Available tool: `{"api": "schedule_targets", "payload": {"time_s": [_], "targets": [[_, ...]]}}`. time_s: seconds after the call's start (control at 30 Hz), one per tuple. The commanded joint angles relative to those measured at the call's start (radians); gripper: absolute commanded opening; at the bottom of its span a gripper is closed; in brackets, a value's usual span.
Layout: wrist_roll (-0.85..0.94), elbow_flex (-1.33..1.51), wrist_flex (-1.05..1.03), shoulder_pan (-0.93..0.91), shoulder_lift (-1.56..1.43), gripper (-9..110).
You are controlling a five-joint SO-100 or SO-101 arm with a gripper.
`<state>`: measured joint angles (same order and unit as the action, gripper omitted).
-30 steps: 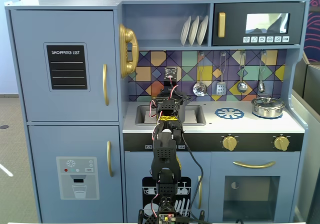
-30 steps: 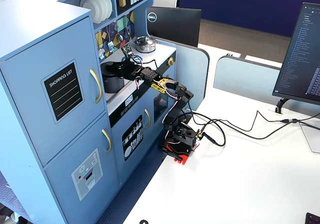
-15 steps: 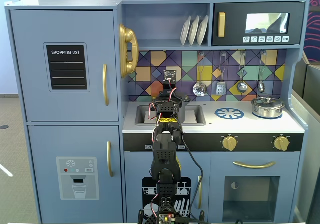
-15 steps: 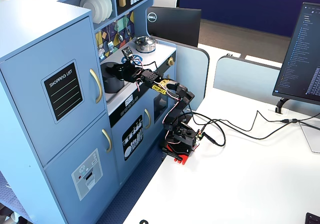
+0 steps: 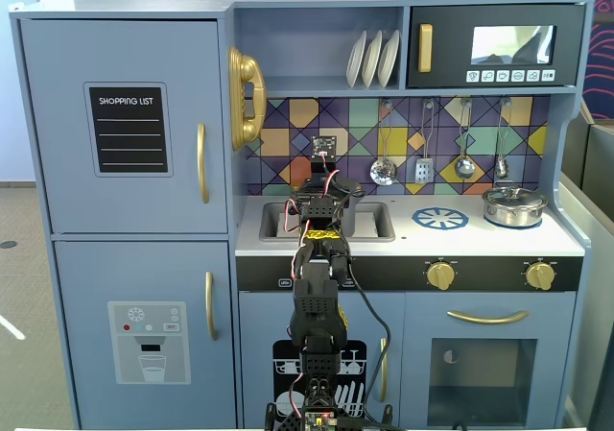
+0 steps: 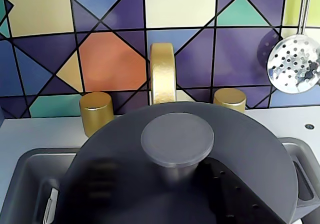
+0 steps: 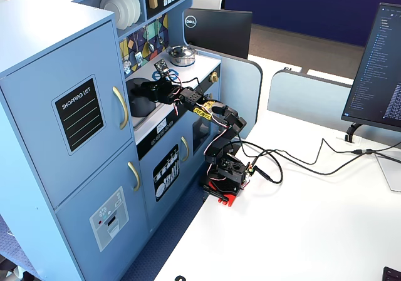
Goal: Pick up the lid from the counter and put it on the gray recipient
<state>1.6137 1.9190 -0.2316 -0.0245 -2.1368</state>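
Already I had the lid (image 6: 200, 164) in my grip, so the pickup was done; what was left was to settle it on the pot and let go.

From the front fixed view, my arm (image 5: 317, 306) rose straight up before the toy kitchen and reached over the sink (image 5: 369, 222). The pot (image 5: 338, 205) showed only as a dark shape behind my wrist, and the lid itself I could not pick out there. The silver pot (image 5: 513, 205) sat well apart on the right of the tabletop (image 5: 422, 239), past the burner print (image 5: 440, 219).

At the wrist view, the lid filled the lower half, knob (image 6: 177, 139) toward the lens, with the gold tap (image 6: 162, 74) and the sink's rim behind. The pot was hidden under it, and whether the lid already touched its rim I could not tell. My pincer's dark fingers showed there, either side of the knob.

Lastly, in the side fixed view, my pincer (image 7: 143, 88) hung over the pot (image 7: 141, 104) in the sink, clamped on the lid as best I could judge.
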Motion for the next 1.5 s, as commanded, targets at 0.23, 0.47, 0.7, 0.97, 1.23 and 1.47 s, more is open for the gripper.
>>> {"api": "schedule_targets", "payload": {"time_s": [0.23, 0.47, 0.7, 0.97, 1.23, 1.47], "targets": [[0.057, -0.029, 0.0, -0.015, -0.112, 36], [0.074, 0.02, -0.236, -0.035, -0.357, 34], [0.049, 0.095, -0.759, -0.008, -0.71, 25], [-0.037, 0.396, -1.129, -0.029, -0.916, 17], [-0.061, 0.873, -0.896, 0.029, -0.962, 5], [0.067, 1.072, -1.16, 0.009, -1.04, 5]]}}
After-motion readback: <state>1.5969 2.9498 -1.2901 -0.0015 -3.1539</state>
